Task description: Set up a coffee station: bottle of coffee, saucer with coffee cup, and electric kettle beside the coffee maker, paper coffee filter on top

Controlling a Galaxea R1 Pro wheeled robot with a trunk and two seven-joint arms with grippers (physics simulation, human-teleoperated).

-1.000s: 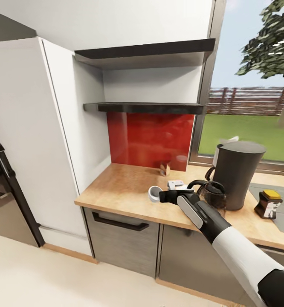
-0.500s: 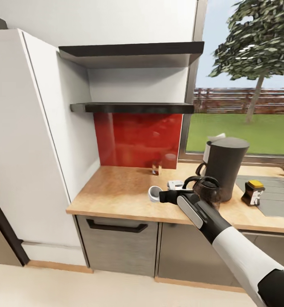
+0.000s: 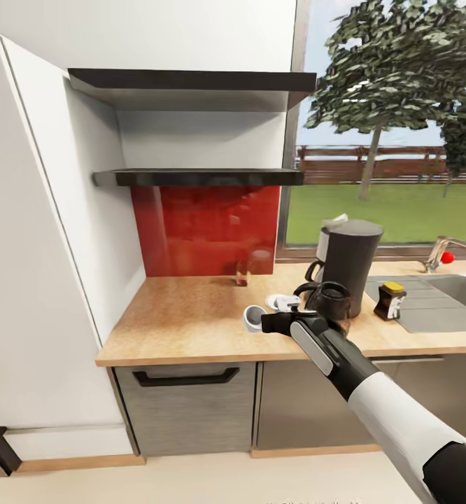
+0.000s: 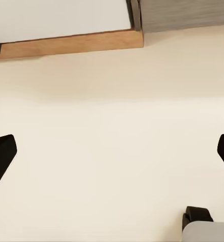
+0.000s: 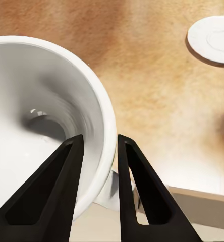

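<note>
My right gripper (image 3: pixel 263 323) is shut on the rim of the white coffee cup (image 3: pixel 250 318), held over the tan countertop (image 3: pixel 184 322) just left of the saucer (image 3: pixel 278 302). In the right wrist view one finger sits inside the coffee cup (image 5: pixel 41 111) and one outside, with the saucer (image 5: pixel 213 38) beyond the gripper (image 5: pixel 99 140). The dark coffee maker (image 3: pixel 350 264) stands behind the brown glass electric kettle (image 3: pixel 329 301). An off-white paper coffee filter (image 3: pixel 333 222) pokes out at its top. The bottle of coffee (image 3: pixel 389 299) stands to its right. My left gripper (image 4: pixel 112 154) is open over the floor.
A steel sink (image 3: pixel 436 304) with a faucet (image 3: pixel 439 252) lies at the right of the worktop. Two dark shelves (image 3: pixel 198 176) hang over a red backsplash (image 3: pixel 205 227), with a small jar (image 3: pixel 242 274) below. A white cabinet wall (image 3: pixel 44 245) bounds the left; a dark drawer (image 3: pixel 187 402) sits beneath.
The whole head view has shifted left, so the camera has turned right, bringing the sink and faucet into view. My right gripper still holds the cup in the same pose.
</note>
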